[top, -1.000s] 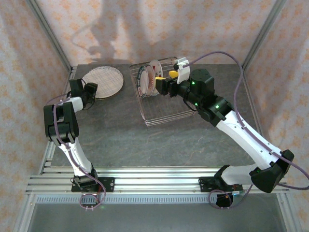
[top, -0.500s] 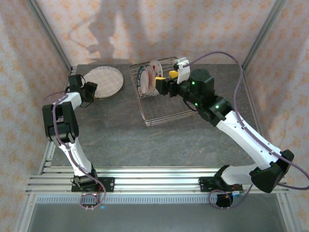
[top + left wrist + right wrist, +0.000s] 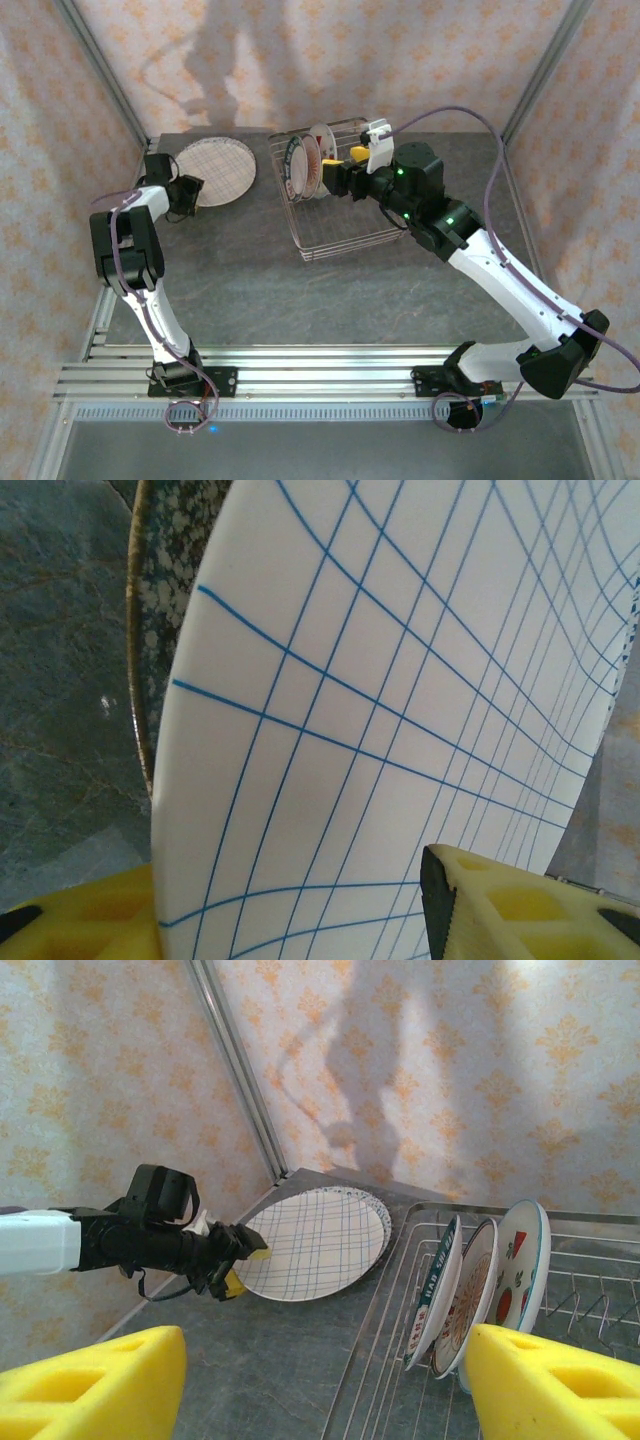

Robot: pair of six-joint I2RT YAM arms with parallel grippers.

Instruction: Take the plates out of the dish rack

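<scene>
- The left tool (image 3: 300,920) sits at the near rim of the beige plaid plate (image 3: 400,680), one yellow finger on each side of the edge. I cannot tell whether it is pinching the rim or has let go.
- That plaid plate lies flat on top of a grey speckled plate (image 3: 165,590) at the back left of the table (image 3: 250,280), well apart from the dish rack (image 3: 345,225).
- If the left tool (image 3: 187,190) pulls away with any pinch on the rim, I'd expect it to drag the plaid plate (image 3: 217,168) askew on the one beneath, or off it.
- The right tool (image 3: 320,1390) hangs above the rack with its fingers spread wide and nothing between them.
- Three plates stand on edge just ahead of it: a dark-rimmed plate (image 3: 435,1290), a patterned plate (image 3: 470,1295) and a white red-fruit plate (image 3: 515,1280), which is nearest the tool.
- They lean close together, so a finger has little room to slip between them. A careless reach could tip one plate into the next or knock it against the wire prongs.
- A glazed rim gripped too shallowly could slip as it lifts out of the rack.
</scene>
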